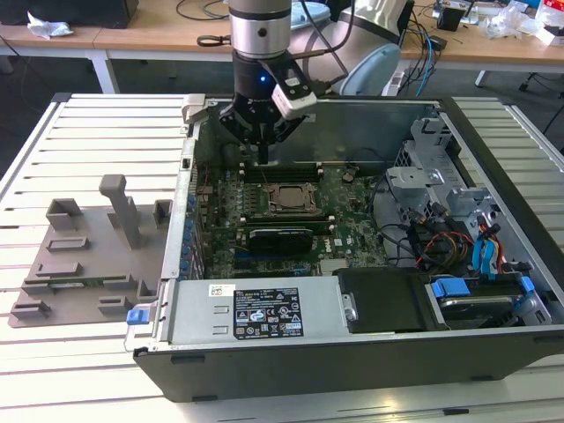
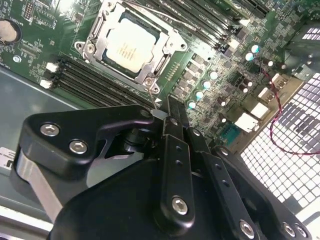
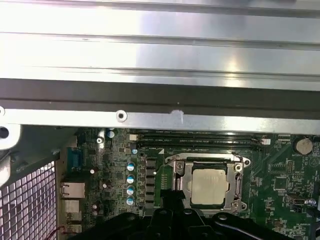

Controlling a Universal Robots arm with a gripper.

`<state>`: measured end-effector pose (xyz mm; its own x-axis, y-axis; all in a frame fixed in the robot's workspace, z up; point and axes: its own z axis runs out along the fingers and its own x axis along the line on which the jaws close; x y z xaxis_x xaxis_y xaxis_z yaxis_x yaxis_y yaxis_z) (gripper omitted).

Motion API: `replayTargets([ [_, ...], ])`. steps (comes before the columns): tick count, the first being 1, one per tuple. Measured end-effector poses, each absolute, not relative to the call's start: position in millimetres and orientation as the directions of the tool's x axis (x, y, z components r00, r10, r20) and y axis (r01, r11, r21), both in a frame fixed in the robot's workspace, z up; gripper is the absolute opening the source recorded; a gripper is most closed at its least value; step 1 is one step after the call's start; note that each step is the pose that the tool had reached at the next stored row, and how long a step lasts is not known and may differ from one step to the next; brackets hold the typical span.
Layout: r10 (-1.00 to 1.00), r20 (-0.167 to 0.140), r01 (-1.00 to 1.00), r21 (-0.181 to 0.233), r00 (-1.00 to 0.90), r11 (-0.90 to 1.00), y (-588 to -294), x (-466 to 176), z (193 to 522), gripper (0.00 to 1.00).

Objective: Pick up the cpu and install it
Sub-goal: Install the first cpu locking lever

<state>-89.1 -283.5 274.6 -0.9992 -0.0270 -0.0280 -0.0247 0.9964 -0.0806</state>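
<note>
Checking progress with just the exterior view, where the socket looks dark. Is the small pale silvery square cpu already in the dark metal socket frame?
Observer: Yes. In both wrist views the cpu lies flat inside the socket frame, with its silvery top uncovered.
Operator: Is the gripper touching it?
Observer: No. In the second wrist view the gripper hangs off the frame's corner, by the long black memory slots, apart from the cpu.

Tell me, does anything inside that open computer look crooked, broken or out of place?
Nothing stands out. The cpu lies flat and square inside its socket frame, and the pincer hangs just above the motherboard.
</note>
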Motion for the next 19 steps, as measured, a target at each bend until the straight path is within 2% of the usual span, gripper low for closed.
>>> replayTargets([
  [19,-0.027,-0.03,-0.024,-0.081,-0.999,0.996,-272,-110,272,0.11],
])
